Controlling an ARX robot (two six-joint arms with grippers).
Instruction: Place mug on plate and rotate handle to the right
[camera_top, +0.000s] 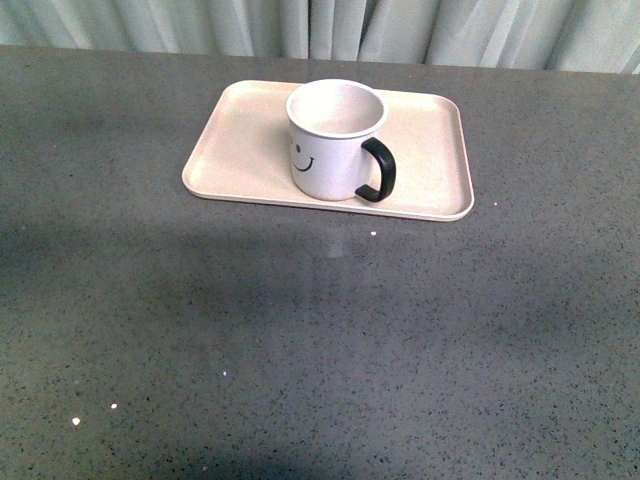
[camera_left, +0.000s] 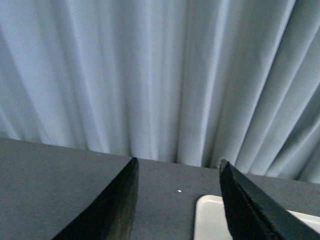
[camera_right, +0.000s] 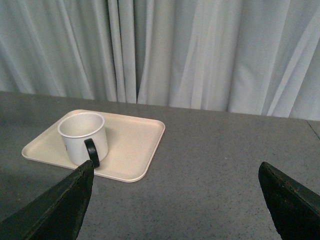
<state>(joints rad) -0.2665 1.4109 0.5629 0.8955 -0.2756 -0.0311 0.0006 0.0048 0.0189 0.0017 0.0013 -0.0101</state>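
Two claws are hanging clear of the work, and neither is showing in the front view. The left claw (camera_left: 177, 161) is standing with its jaws apart and nothing between them. It is looking over the worktop (camera_top: 300, 340) toward the curtain (camera_top: 300, 25), with only a corner of the plate (camera_top: 240, 130) peeking in beside one finger. The right claw (camera_right: 176, 165) is likewise gaping wide and empty, facing the plate from well away.

The mug (camera_top: 335, 140) is sitting upright on the plate, roughly midway along its length and a little toward its near edge. It is lying fully inside the low rim, so it is resting flat rather than tipping on the lip. Its handle (camera_top: 380, 170) is pointing to the robot's right and slightly toward the robot, while the smiley print is facing front-left.

Judging from that, both parts of the task are looking done. The plate alone is bearing the mug, and the claws are sitting well apart from it, so nothing is nudging the handle out of line.
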